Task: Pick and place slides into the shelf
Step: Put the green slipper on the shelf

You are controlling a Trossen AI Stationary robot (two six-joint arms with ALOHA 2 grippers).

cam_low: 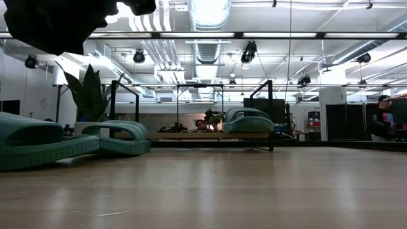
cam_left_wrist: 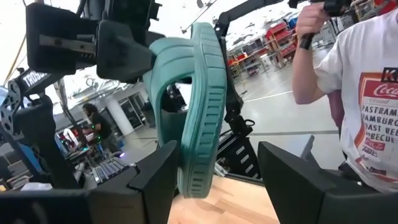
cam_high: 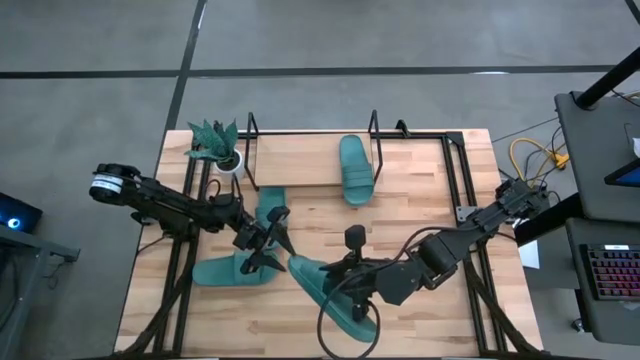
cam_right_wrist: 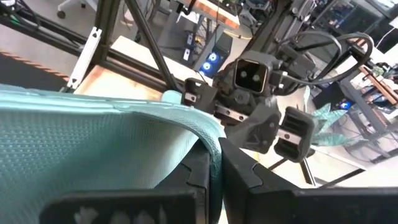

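Observation:
My right gripper (cam_high: 345, 272) is shut on a teal slide (cam_high: 330, 295) over the table's near middle. My left gripper (cam_high: 283, 240) is open just left of that slide's end; in the left wrist view the slide (cam_left_wrist: 202, 106) stands on edge ahead, between my open fingers, and I cannot tell whether they touch it. One slide (cam_high: 355, 168) lies flat on the shelf's board (cam_high: 300, 155). Another slide (cam_high: 270, 205) lies on the table before the shelf. A third slide (cam_high: 225, 270) lies on its sole at the near left. My right gripper pinches the slide's strap between its two fingers, with the dotted footbed (cam_right_wrist: 93, 155) to one side. The fingers come from the table's right. The slide is tilted up on its edge; in the left wrist view it looks clear of the table.
A small potted plant (cam_high: 218, 148) stands at the shelf's left end. The shelf's black wire frame (cam_high: 375, 125) rises at the back. A black cable loops near the held slide (cam_high: 345, 325). A person in a white T-shirt (cam_left_wrist: 367, 99) stands beyond the table.

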